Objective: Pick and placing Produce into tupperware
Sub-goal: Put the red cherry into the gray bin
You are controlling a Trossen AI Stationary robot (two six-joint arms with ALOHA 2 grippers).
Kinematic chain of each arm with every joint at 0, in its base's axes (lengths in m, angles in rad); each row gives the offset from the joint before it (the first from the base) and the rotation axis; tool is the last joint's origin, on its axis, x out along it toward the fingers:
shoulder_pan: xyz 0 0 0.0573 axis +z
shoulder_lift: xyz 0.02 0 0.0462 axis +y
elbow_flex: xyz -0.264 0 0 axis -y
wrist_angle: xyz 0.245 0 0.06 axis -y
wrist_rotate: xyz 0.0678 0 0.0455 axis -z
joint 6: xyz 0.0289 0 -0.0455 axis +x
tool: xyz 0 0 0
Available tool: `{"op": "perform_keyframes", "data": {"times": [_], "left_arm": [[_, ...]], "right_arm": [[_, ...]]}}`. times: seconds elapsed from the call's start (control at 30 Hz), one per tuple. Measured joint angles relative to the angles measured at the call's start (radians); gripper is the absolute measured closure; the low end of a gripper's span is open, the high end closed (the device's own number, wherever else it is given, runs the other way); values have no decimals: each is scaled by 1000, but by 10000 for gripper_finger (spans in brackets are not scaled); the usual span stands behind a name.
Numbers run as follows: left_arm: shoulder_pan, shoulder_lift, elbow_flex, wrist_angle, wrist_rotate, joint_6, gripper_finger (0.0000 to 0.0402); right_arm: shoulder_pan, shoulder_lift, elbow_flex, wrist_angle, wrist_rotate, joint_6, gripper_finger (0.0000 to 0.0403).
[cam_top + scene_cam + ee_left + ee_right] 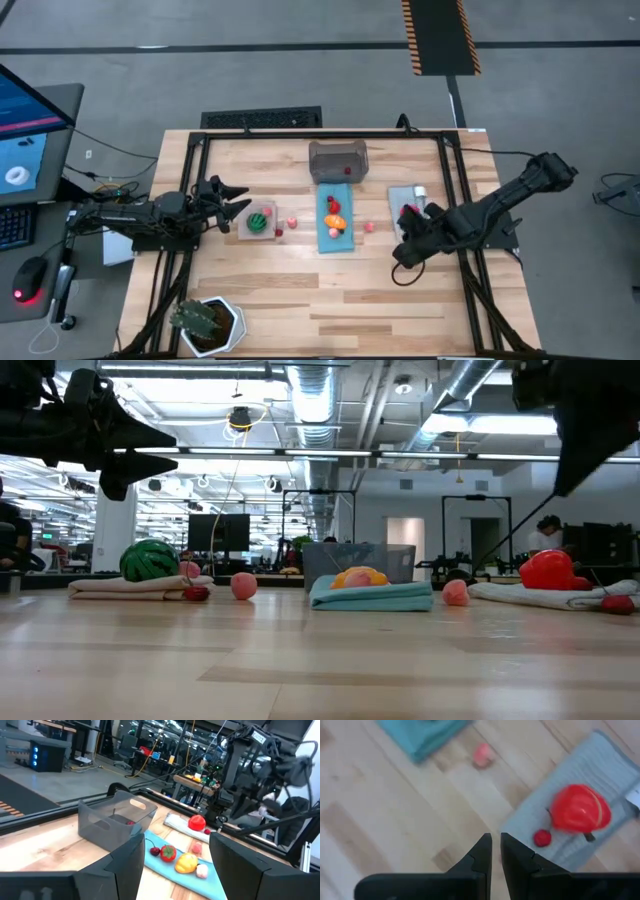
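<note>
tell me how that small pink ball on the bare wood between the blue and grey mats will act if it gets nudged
The pink ball looks round and sits on bare wood, not on cloth, so it will probably roll off at a light touch. It is tiny beside the tupperware, so likely very light and easy to flick away. Its smooth rounded shape may slip from a pinch that is off centre.

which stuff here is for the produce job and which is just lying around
For the job: translucent grey plastic tupperware box; small red, orange and pink toy produce on the blue mat; red toy pepper.
Just lying about: spiky green plant in white pot; black keyboard.
</note>
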Motion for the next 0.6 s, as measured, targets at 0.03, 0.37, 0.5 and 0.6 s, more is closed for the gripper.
{"op": "perform_keyframes", "data": {"times": [0.03,0.37,0.5,0.6], "left_arm": [[0,0,0,0,0,0,189],[0,0,0,0,-1,3,189],[0,0,0,0,-2,3,189],[0,0,0,4,-2,3,189]], "right_arm": [[2,14,0,-11,-1,13,340],[4,124,1,-47,-120,71,340],[4,163,1,-48,-161,80,330],[4,182,1,-48,-170,80,311]]}}
